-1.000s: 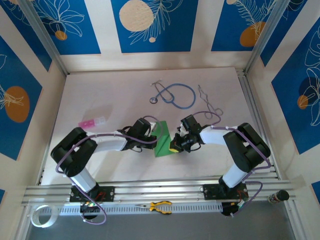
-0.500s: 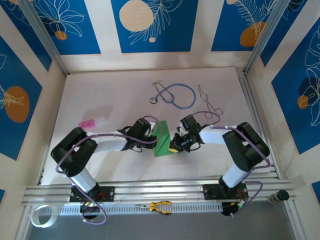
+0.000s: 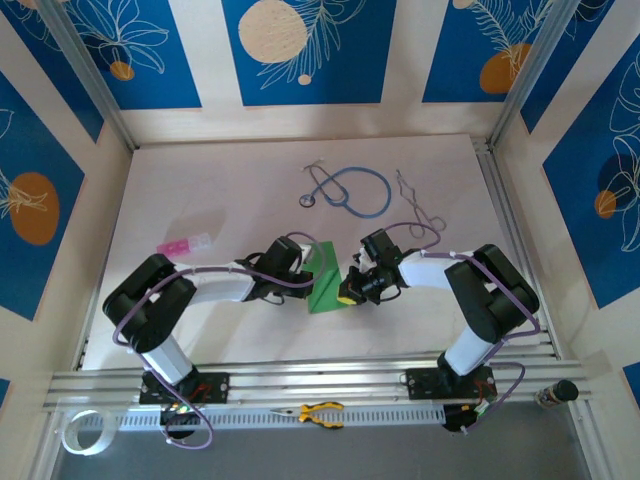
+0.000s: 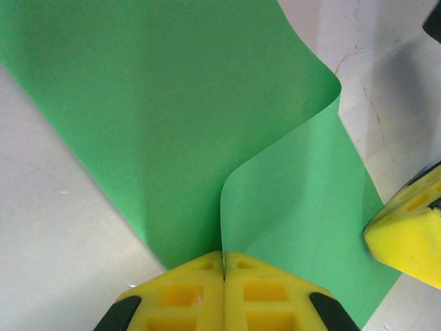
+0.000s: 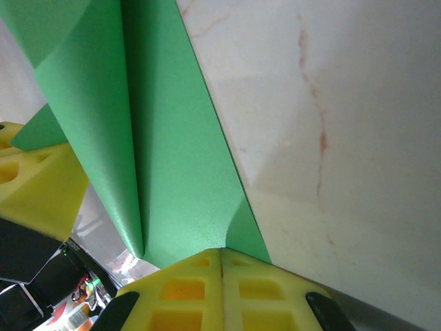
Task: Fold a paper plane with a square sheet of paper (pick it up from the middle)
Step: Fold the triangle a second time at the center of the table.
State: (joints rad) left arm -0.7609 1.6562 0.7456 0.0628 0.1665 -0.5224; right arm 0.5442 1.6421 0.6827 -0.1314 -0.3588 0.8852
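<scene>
Top external view: we see the square sheet of paper (image 3: 326,278) toward the near edge of the tabletop (image 3: 200,180), about midway between its left and right edges. It is partly folded and raised off the surface between the two arms. The left claw (image 3: 307,273) meets the sheet from the left, and the right claw (image 3: 350,290) meets it from the right.

In the left wrist view, the left claw (image 4: 224,261) has its yellow pads pressed together on the paper (image 4: 172,117). They pinch it where one layer curls up and over the other. A yellow pad of the right claw (image 4: 406,238) touches the sheet's right edge.

In the right wrist view, the right claw (image 5: 220,255) is likewise pressed together, pinching the green sheet (image 5: 172,158) at a fold that runs away from the pads. The yellow pad of the left claw (image 5: 38,186) sits at the sheet's far side.

Elsewhere on the tabletop, a blue stethoscope (image 3: 352,190) lies toward the far edge, well apart from the paper. A small pink and white piece (image 3: 184,243) lies toward the left edge. Yellow-handled pliers (image 3: 320,412) rest on the rail in front of the arm bases, off the tabletop.
</scene>
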